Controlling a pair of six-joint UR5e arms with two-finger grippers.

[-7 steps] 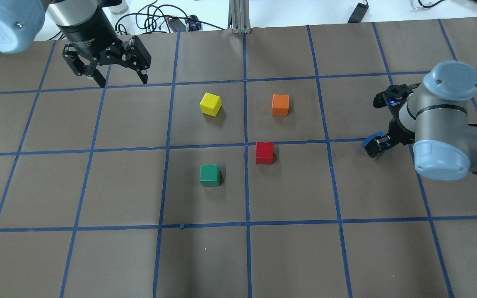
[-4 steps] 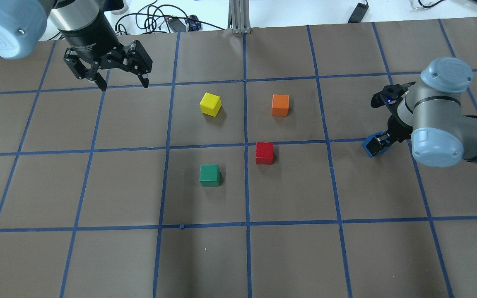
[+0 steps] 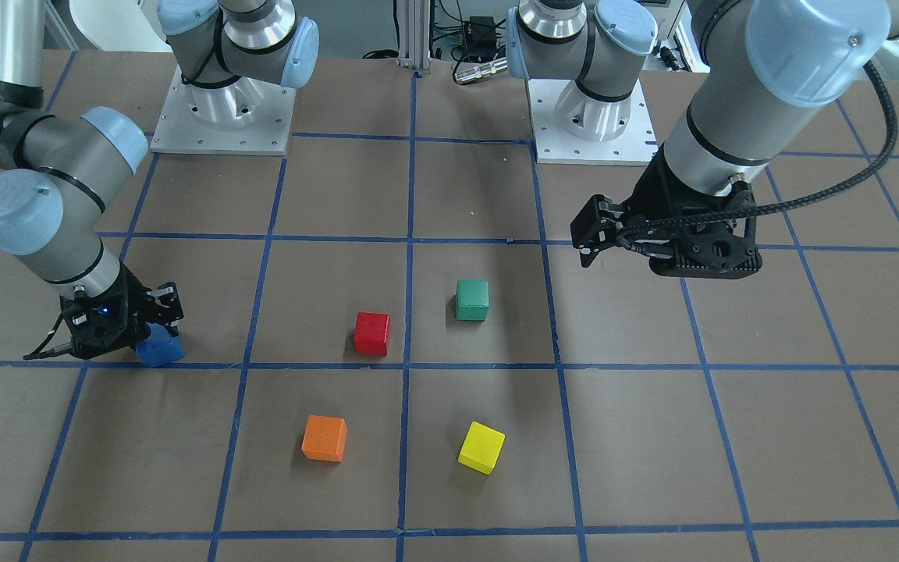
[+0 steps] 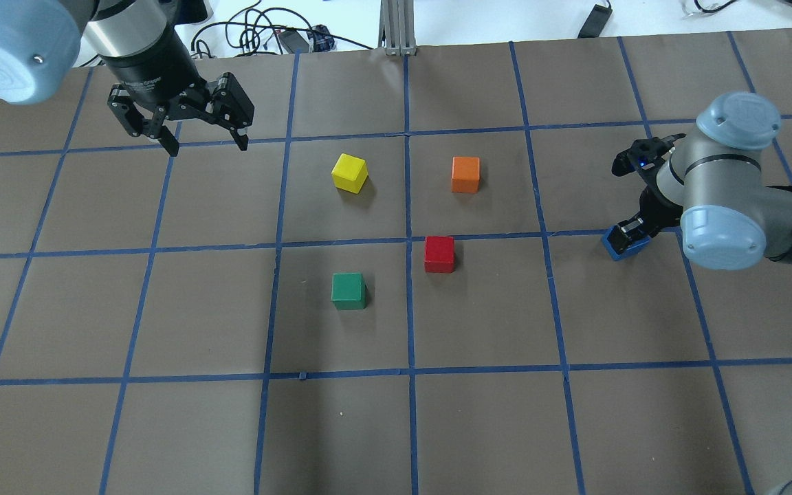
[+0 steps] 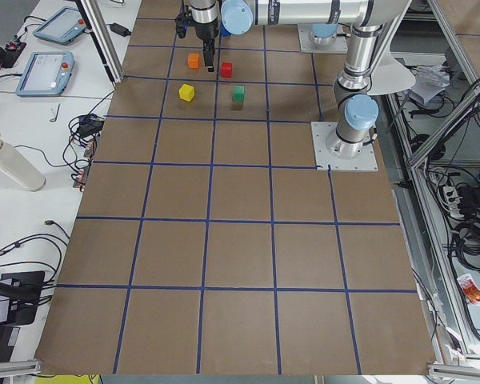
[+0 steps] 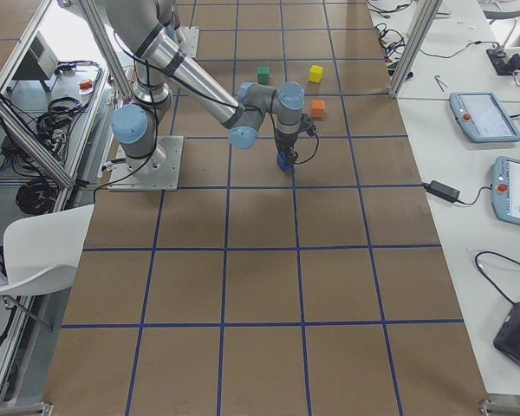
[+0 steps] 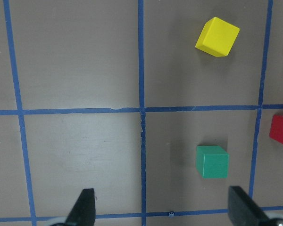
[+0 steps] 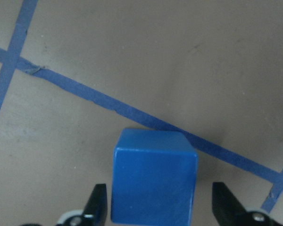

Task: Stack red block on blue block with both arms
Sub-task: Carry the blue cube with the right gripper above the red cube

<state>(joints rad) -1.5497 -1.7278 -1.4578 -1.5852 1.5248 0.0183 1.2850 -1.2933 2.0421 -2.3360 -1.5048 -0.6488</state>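
The red block point(image 4: 439, 254) sits on the table near the middle; it also shows in the front view point(image 3: 371, 333) and at the right edge of the left wrist view point(image 7: 281, 129). The blue block point(image 4: 617, 246) rests on the table at the right, on a tape line point(image 3: 159, 349). My right gripper point(image 4: 630, 232) is down around it. In the right wrist view the blue block point(image 8: 153, 176) stands between the fingers point(image 8: 96, 205), with a gap on each side. My left gripper point(image 4: 207, 141) hangs open and empty over the far left, well away from the red block.
A yellow cube point(image 4: 349, 172) and an orange cube point(image 4: 465, 174) lie beyond the red block. A green cube point(image 4: 348, 291) lies to its near left. Cables and a metal post point(image 4: 399, 27) line the far edge. The arm bases point(image 3: 219, 117) stand behind.
The right arm's wrist and elbow have shifted only slightly and the blue block sits where it was. The left gripper has barely moved, still open.
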